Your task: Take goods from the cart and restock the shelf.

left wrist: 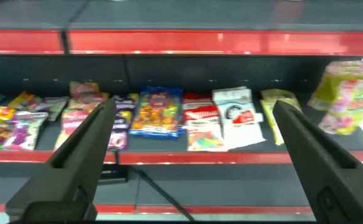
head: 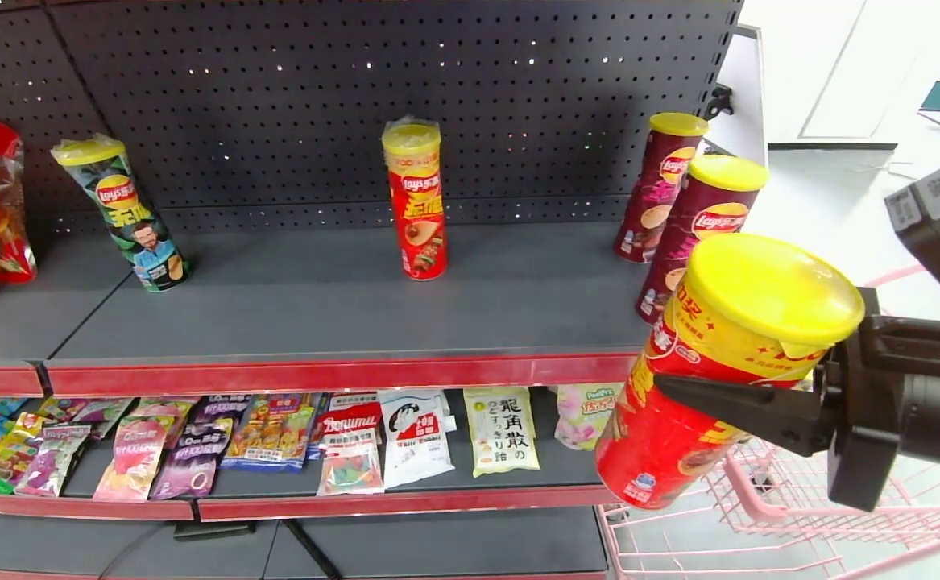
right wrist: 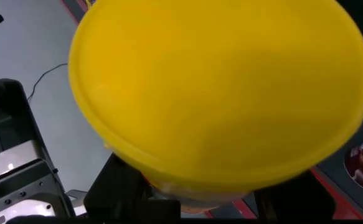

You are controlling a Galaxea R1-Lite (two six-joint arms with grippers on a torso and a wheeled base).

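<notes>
My right gripper [head: 683, 379] pinches the tilted red chip can [head: 751, 322] with the yellow lid; the far finger is probably behind it. The can hangs above the pink cart [head: 747, 495], near two purple cans [head: 707, 217] on the shelf [head: 341, 310]. My left gripper [left wrist: 193, 106] is spread, facing snack bags [left wrist: 159, 112].

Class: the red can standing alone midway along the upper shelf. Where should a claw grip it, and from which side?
I'd grip the middle red can around its mid-body, coming from the open front of the shelf. It stands upright, round-sided, with the pegboard behind and free space either side.
</notes>
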